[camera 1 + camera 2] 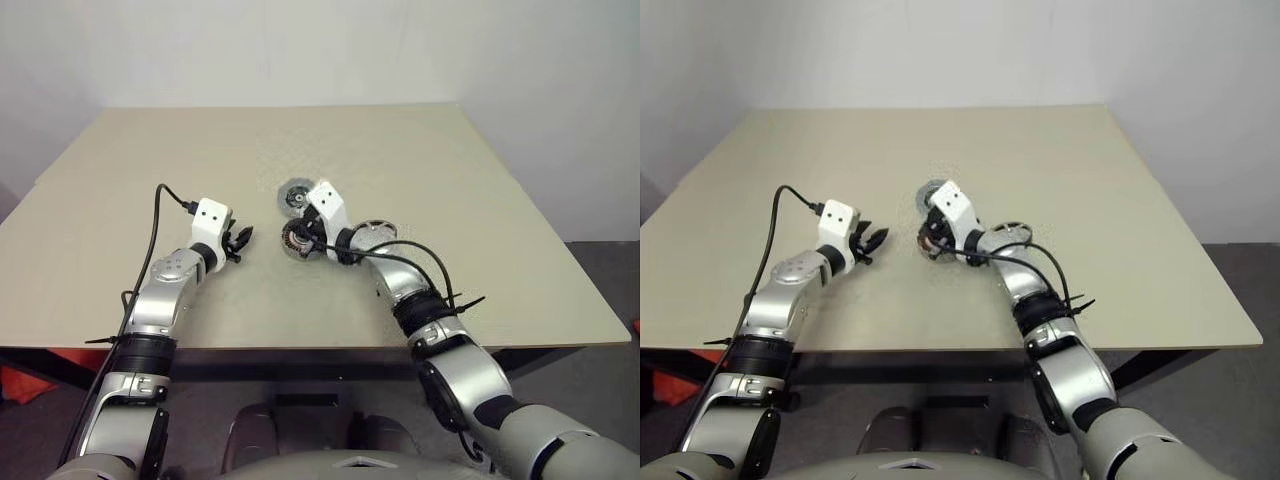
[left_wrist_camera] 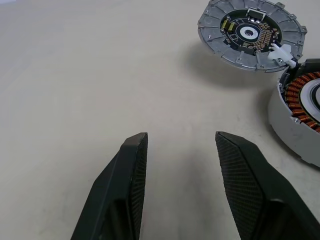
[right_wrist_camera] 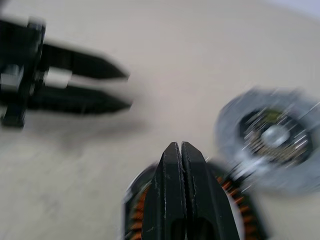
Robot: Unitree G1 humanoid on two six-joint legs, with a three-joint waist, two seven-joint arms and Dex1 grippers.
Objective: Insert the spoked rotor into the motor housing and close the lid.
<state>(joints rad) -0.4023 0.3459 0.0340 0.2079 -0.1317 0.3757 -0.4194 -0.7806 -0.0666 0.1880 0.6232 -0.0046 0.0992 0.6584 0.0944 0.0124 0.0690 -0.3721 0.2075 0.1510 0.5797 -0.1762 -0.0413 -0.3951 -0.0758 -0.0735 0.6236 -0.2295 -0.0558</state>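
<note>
The left pincer [image 2: 182, 142] hangs just over the beige table [image 1: 450, 160] with its two black fingers [image 2: 131, 165] standing apart and nothing between them. Ahead of it and off toward the robot's right lies the motor housing [image 2: 300, 117], a silver-grey cup with copper-brown windings showing around its inside, sitting flat on the table and well clear of those fingers. Joined to the housing's far rim by a small white piece is the lid [image 2: 251, 34], swung open and lying face up, so its dark centre with a white ring shows. The right pincer [image 3: 181, 152] has its fingers pressed together with nothing held; it hovers over the housing [image 3: 140, 210], its tip above the far rim, while the lid [image 3: 272, 140] lies just beyond and to one side of it, and the left pincer [image 3: 107, 87] faces it from across a stretch of bare table. Behind the right pincer, beside that arm's wrist, the spoked rotor [image 1: 372, 236] lies on the table, partly hidden by the arm and a black cable [image 1: 425, 262].
</note>
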